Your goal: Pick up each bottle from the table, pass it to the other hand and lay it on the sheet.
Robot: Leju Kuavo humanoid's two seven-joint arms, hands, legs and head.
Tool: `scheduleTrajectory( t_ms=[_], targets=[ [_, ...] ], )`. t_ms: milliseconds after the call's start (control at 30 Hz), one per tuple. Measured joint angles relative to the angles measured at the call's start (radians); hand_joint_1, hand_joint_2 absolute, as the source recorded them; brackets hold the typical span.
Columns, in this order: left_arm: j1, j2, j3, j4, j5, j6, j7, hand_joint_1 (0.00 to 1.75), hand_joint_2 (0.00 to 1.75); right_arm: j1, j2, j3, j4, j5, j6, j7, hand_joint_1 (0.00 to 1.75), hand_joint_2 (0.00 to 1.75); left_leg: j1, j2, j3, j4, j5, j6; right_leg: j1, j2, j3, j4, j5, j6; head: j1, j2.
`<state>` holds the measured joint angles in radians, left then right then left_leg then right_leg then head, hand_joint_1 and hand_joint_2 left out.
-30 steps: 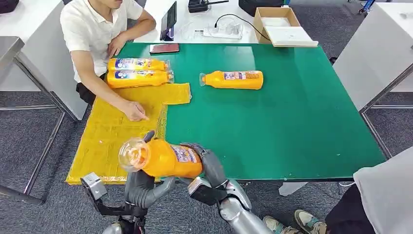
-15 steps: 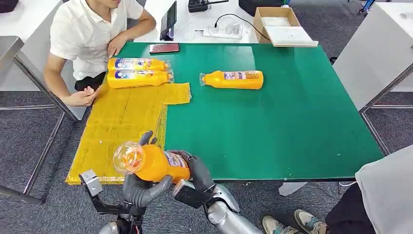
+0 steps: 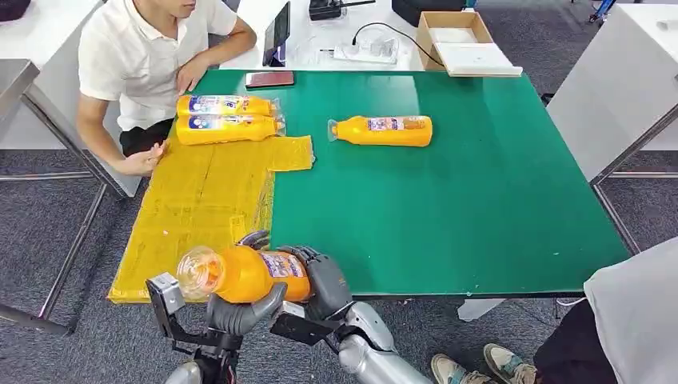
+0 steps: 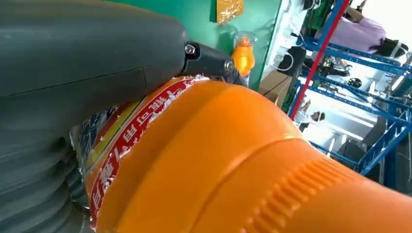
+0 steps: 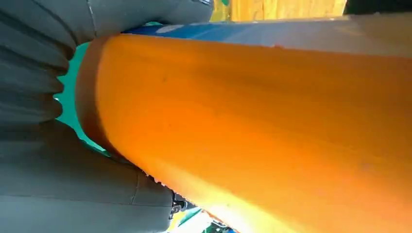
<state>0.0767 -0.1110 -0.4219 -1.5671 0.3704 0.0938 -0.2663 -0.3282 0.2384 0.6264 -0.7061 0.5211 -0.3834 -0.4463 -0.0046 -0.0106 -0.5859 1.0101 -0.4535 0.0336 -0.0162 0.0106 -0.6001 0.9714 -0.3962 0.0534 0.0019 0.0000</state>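
Orange bottle [image 3: 248, 274], clear cap leftward, held by both my hands at the green table's [image 3: 480, 216] near edge, left hand [image 3: 240, 312] cupping beneath, right hand [image 3: 324, 280] wrapping its base, beside the yellow sheet [image 3: 200, 200] bearing two bottles [image 3: 228, 118]; grey carpet [image 3: 48, 232] around; label writing unreadable.

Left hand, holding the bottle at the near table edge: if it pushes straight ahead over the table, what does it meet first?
Likely only the yellow sheet; the left hand and its bottle face bare sheet, with the two laid bottles far beyond. Height unclear.
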Motion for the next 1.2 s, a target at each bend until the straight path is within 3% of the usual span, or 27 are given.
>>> scheduleTrajectory(
  t_ms=[167, 200, 233, 267, 300, 833, 1200],
  targets=[
    [-0.007, 0.000, 0.001, 0.013, -0.001, 0.000, -0.002, 1.75, 1.75, 0.000, 0.000, 0.007, 0.004, 0.002, -0.006, 0.008, 1.75, 1.75, 0.000, 0.000, 0.000, 0.000, 0.000, 0.000, 0.000, 0.000, 0.000, 0.000, 0.000, 0.000, 0.000, 0.000],
    [-0.008, 0.000, 0.001, 0.015, -0.002, 0.001, -0.002, 1.75, 1.75, 0.000, 0.000, 0.007, 0.005, 0.002, -0.006, 0.008, 1.57, 1.75, 0.000, 0.000, 0.000, 0.000, 0.000, 0.000, 0.000, 0.000, 0.000, 0.000, 0.000, 0.000, 0.000, 0.000],
    [-0.008, 0.000, 0.001, 0.016, -0.003, 0.003, -0.002, 1.75, 1.75, 0.000, 0.000, 0.007, 0.006, 0.003, -0.007, 0.009, 0.17, 1.75, 0.000, 0.000, 0.000, 0.000, 0.000, 0.000, 0.000, 0.000, 0.000, 0.000, 0.000, 0.000, 0.000, 0.000],
    [-0.008, 0.000, 0.001, 0.017, -0.005, 0.005, -0.002, 1.75, 1.75, 0.000, 0.000, 0.009, 0.006, 0.004, -0.010, 0.009, 0.00, 1.75, 0.000, 0.000, 0.000, 0.000, 0.000, 0.000, 0.000, 0.000, 0.000, 0.000, 0.000, 0.000, 0.000, 0.000],
    [-0.008, 0.000, 0.001, 0.018, -0.007, 0.007, -0.002, 1.75, 1.75, 0.000, -0.001, 0.010, 0.008, 0.006, -0.011, 0.009, 0.00, 0.00, 0.000, 0.000, 0.000, 0.000, 0.000, 0.000, 0.000, 0.000, 0.000, 0.000, 0.000, 0.000, 0.000, 0.000],
    [-0.007, 0.008, 0.022, 0.024, 0.054, 0.021, 0.011, 1.75, 1.75, 0.052, 0.000, 0.050, -0.038, -0.040, -0.031, -0.110, 0.00, 0.00, 0.000, 0.000, -0.001, 0.000, 0.000, 0.000, 0.000, 0.000, -0.001, 0.000, 0.000, 0.000, 0.000, 0.000],
    [-0.039, 0.035, 0.287, 0.060, 0.083, 0.130, -0.002, 1.75, 1.75, 0.233, -0.070, 0.011, -0.171, -0.201, -0.145, -0.218, 0.00, 0.00, 0.001, 0.000, -0.001, 0.000, 0.000, 0.000, 0.001, 0.000, -0.001, 0.000, 0.000, 0.000, 0.000, 0.000]
  ],
)
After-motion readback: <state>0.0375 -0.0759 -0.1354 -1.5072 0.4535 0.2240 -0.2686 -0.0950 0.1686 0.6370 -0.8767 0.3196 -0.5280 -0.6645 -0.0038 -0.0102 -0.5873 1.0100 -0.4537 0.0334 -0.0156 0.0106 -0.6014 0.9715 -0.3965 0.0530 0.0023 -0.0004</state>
